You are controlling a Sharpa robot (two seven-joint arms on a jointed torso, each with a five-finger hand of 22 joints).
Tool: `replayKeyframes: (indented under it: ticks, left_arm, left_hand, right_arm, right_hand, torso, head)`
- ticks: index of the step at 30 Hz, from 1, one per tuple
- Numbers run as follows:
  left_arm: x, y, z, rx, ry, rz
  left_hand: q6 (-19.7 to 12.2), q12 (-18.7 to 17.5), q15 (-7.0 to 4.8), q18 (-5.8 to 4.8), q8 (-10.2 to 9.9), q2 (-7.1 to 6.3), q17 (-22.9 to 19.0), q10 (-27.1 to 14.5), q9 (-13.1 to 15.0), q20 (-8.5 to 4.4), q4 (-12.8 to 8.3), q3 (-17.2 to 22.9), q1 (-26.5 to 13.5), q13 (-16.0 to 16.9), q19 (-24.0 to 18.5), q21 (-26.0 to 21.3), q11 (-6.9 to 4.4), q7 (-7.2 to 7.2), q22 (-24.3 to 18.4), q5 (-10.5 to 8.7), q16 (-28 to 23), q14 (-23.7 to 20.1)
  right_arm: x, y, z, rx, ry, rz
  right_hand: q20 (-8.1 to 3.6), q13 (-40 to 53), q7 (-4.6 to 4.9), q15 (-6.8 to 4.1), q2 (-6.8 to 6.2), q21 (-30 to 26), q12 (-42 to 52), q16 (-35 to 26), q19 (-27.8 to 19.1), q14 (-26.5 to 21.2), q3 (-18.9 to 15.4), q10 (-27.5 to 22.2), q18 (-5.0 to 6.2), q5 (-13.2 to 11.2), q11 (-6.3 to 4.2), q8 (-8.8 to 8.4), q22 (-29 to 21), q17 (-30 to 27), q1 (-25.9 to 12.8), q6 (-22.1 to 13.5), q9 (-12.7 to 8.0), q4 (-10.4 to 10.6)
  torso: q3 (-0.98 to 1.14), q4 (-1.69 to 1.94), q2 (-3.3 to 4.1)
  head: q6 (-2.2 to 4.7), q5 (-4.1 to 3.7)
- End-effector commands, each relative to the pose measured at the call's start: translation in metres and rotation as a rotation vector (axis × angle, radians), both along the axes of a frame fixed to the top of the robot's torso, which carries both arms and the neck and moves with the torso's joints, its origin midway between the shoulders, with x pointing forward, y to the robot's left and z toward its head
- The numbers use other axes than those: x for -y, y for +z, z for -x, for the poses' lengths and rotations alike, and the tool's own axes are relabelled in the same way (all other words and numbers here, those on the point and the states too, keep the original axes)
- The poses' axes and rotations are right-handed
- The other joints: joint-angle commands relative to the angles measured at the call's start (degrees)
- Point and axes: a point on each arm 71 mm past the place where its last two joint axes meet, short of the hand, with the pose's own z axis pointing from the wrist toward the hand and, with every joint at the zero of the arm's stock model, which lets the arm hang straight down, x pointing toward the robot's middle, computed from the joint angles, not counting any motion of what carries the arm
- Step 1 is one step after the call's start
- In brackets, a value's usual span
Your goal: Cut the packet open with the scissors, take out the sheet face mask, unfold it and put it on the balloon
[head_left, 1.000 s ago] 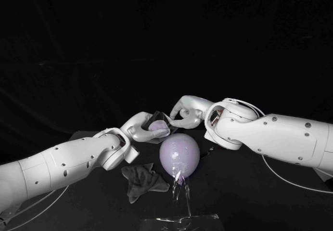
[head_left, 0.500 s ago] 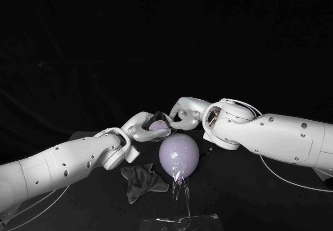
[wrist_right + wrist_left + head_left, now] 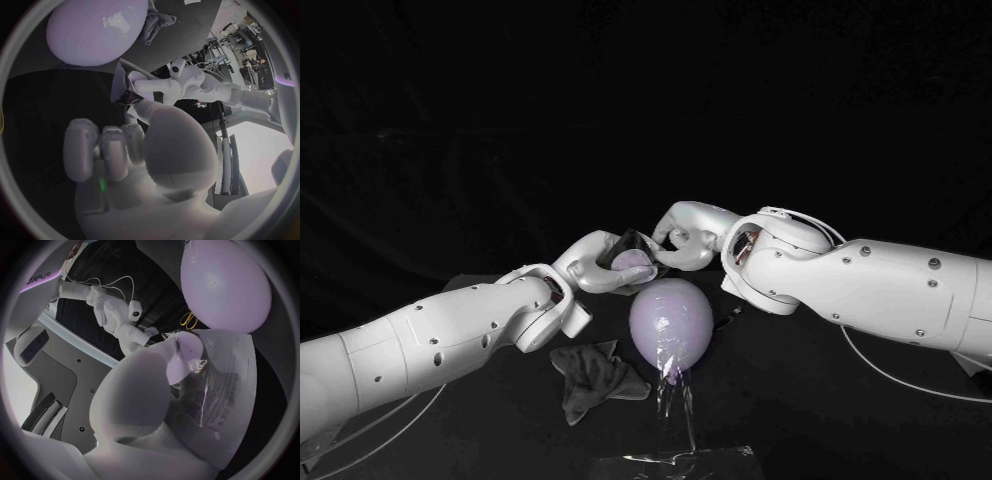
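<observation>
My left hand (image 3: 600,268) holds the face mask packet (image 3: 633,250) up above the balloon, gripping it with thumb and fingers (image 3: 181,360). The packet (image 3: 228,385) is a pale printed pouch. My right hand (image 3: 681,240) meets it from the other side, and its fingertips (image 3: 145,334) pinch the packet's top corner while its other fingers (image 3: 100,150) are curled in. The lilac balloon (image 3: 672,320) stands upright on a clear stand (image 3: 678,430), just under both hands. Yellow scissors handles (image 3: 189,319) lie on the table to the right of the balloon (image 3: 225,282).
A crumpled grey cloth (image 3: 596,375) lies on the black table to the left of the balloon's stand; it also appears beside the balloon (image 3: 94,30) as a grey cloth (image 3: 156,20). A white cable (image 3: 906,380) runs under the right arm.
The right hand has edged a little closer onto the packet's top. The left hand has tipped the packet slightly. Balloon and cloth have stayed put.
</observation>
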Motion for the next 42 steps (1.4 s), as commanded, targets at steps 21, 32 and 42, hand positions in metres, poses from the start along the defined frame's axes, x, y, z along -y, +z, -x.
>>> replayKeyframes:
  ticks: [21, 32, 42]
  left_arm:
    - [-0.019, -0.005, -0.003, -0.089, 0.036, -0.025]
    - [-0.023, -0.006, -0.002, -0.106, 0.012, -0.041]
    - [-0.030, -0.008, -0.002, -0.111, 0.017, -0.055]
  left_hand:
    - [-2.22, -1.35, 0.56, 1.36, -3.22, -5.97, 1.48, -3.36, -1.71, 1.51, 3.52, -3.52, -4.98, -0.06, -1.06, -1.06, 1.20, 1.04, -0.94, 0.21, 1.59, -0.71]
    - [1.56, -0.22, -0.50, 1.70, -1.89, -1.11, 2.99, -0.98, -1.03, 0.53, 1.72, -0.92, -1.01, 0.37, 1.21, 0.68, -0.02, -0.25, -0.29, 0.19, 3.46, 1.04]
    - [2.01, -0.11, -0.75, 1.54, -1.53, -1.74, 3.42, -0.55, -0.66, 0.07, 0.86, -1.88, -1.04, 0.35, 1.26, 1.56, -0.25, -0.40, 0.21, 0.18, 3.72, 1.32]
  right_arm:
    - [0.023, 0.007, -0.001, 0.056, -0.050, -0.078]
    - [0.028, 0.005, -0.004, 0.041, -0.068, -0.058]
    - [0.031, 0.005, -0.005, 0.050, -0.082, -0.051]
  right_hand:
    - [-0.22, 9.23, 0.40, -0.22, 2.10, 0.33, -0.71, 0.19, 0.21, 5.93, 4.40, 2.16, -1.15, -0.27, -0.25, 2.68, 6.32, 14.46, -2.15, -1.26, 2.72, -2.46]
    - [-0.14, 8.95, 0.58, -0.11, 2.65, 0.11, -1.15, 0.15, 0.07, 5.90, 5.23, 1.92, -1.10, -0.27, -0.11, 3.08, 6.22, 14.31, -3.22, -2.02, 3.18, -2.78]
    - [-0.12, 8.91, 0.61, -0.08, 2.74, 0.11, -1.22, 0.13, 0.07, 5.87, 5.32, 1.88, -1.10, -0.27, -0.07, 3.15, 6.23, 14.22, -3.42, -2.18, 3.26, -2.83]
  torso:
    - [-0.02, 0.01, 0.00]
    - [-0.03, 0.01, 0.02]
    - [-0.02, 0.03, 0.01]
  head:
    - [0.58, -0.07]
    - [0.41, -0.15]
    - [0.45, -0.18]
